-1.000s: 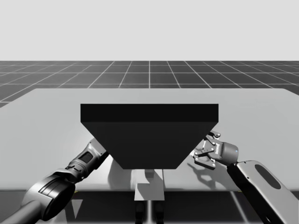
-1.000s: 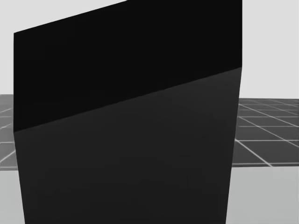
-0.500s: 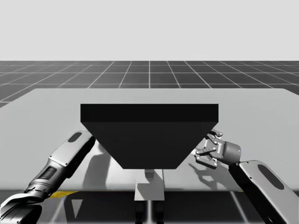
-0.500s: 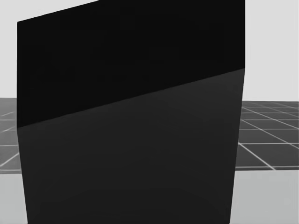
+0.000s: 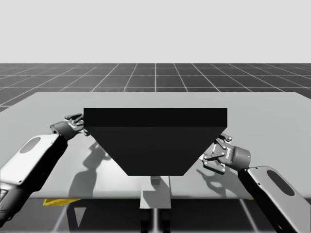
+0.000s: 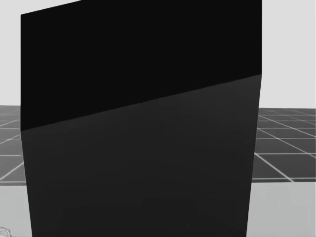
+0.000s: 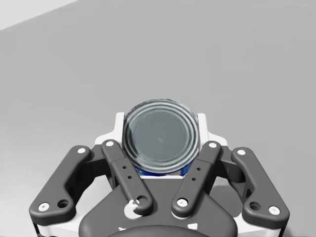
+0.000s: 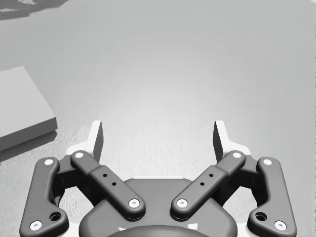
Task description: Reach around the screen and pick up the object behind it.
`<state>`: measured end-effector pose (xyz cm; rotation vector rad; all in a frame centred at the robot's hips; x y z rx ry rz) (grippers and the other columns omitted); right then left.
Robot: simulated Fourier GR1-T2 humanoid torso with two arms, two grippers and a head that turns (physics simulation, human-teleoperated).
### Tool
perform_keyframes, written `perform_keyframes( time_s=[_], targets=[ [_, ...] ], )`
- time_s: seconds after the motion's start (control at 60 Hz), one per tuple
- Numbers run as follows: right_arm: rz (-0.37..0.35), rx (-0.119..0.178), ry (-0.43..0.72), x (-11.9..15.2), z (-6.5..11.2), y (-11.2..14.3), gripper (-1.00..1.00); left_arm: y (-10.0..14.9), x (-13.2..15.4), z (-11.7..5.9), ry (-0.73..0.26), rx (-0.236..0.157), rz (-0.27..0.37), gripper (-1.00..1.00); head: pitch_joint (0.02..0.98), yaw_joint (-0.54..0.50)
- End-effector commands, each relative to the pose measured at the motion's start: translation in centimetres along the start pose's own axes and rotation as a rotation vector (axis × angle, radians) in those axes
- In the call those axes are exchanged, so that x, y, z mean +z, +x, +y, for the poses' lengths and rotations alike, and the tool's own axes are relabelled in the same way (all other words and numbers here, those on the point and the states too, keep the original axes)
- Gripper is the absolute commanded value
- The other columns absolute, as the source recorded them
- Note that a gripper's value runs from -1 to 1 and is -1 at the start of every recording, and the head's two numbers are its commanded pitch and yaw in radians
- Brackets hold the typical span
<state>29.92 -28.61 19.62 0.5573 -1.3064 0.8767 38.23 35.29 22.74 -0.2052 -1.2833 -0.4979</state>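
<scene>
Screen: the dark screen (image 5: 155, 141) stands in the middle of the high view on the pale table (image 5: 272, 121). In the head view it covers the centre of the frame from top to bottom.
Left gripper: our left gripper (image 5: 77, 124) is at the left middle of the high view, at the upper left corner of the screen. Its arm comes in from the lower left.
Can: in the left wrist view a round can (image 7: 160, 138) with a silver lid and a blue side sits between the fingers (image 7: 119, 121), seen from above.
Left grasp: the two white fingers lie against the can from both sides, so we pinch it.
Right gripper: our right gripper (image 5: 213, 154) is at the right middle of the high view, just beside the right slanting edge of the screen.
Right grasp: the fingers are spread wide with only bare table between them.
Grey block: a flat grey block (image 8: 19, 108) lies on the table beside our right gripper, apart from it.
</scene>
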Motion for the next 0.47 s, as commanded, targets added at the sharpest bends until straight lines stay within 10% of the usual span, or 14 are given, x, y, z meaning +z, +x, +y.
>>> perform_keyframes(
  time_s=[0.017, 0.467],
  targets=[
    [-0.002, 0.007, -0.011, 0.0, -0.2, -0.1, -1.00, 5.2, 1.7, -0.1, -0.084, -0.091, -0.111, 1.00, 0.195, -0.05],
    [-0.051, 0.033, -0.040, 0.4, -0.8, 0.1, -1.00, 13.6, 7.8, -3.8, -0.071, -0.225, -0.331, 1.00, 0.196, -0.05]
  ],
)
